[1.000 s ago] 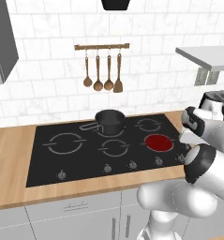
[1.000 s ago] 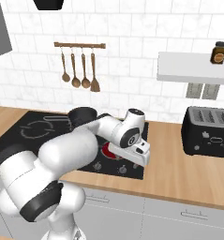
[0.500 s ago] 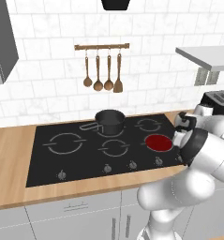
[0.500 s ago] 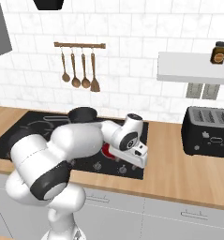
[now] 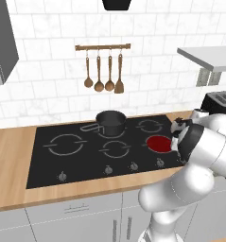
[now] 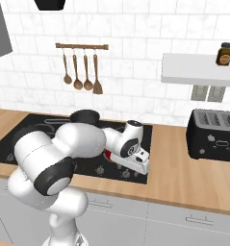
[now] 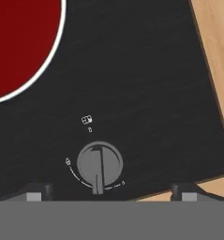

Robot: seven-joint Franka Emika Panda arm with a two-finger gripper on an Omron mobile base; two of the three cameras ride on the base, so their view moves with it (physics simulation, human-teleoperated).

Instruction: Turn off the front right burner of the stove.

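In the middle of the stove (image 5: 86,156) a dark saucepan (image 5: 110,123) sits on a rear zone, and further right the front right burner (image 5: 160,143) glows bright red near the cooktop's right edge, with the row of knobs along the front. In the hand view that red disc fills the upper left corner, and a grey knob (image 7: 100,165) lies straight below the gripper (image 7: 111,192), its ridge pointing toward the camera. The jaws are spread wide, one finger tip (image 7: 37,191) on each side of the knob, not touching it, with the wooden counter (image 7: 216,56) at the right.
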